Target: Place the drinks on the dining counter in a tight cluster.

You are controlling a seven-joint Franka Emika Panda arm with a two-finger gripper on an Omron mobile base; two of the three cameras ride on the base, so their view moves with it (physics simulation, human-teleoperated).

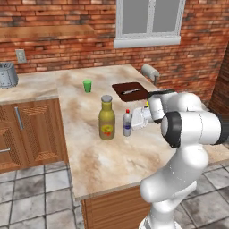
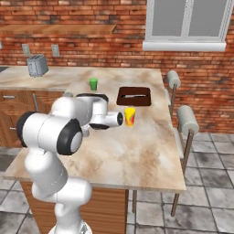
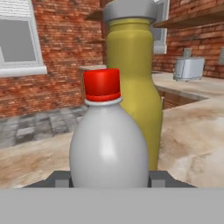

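The big olive-yellow bottle (image 1: 106, 119) with its grey cap stands upright on the dining counter (image 1: 103, 156). Just to its right is the small clear red-capped bottle (image 1: 127, 121), close to it but with a narrow gap between. My gripper (image 1: 130, 124) reaches in from the right and is shut on the small bottle's body. In the hand view the small bottle (image 3: 109, 144) sits between the fingertips (image 3: 62, 178), with the olive-yellow bottle (image 3: 131, 65) right behind it. The slim brown glass bottle is out of view.
A green cup (image 1: 87, 86) and a dark cutting board with a knife (image 1: 130, 91) lie farther back on the counter. A yellow cup (image 2: 130, 116) stands beside my wrist. A toaster (image 1: 6, 74) sits on the side counter. Stools (image 2: 187, 119) line the counter's right edge.
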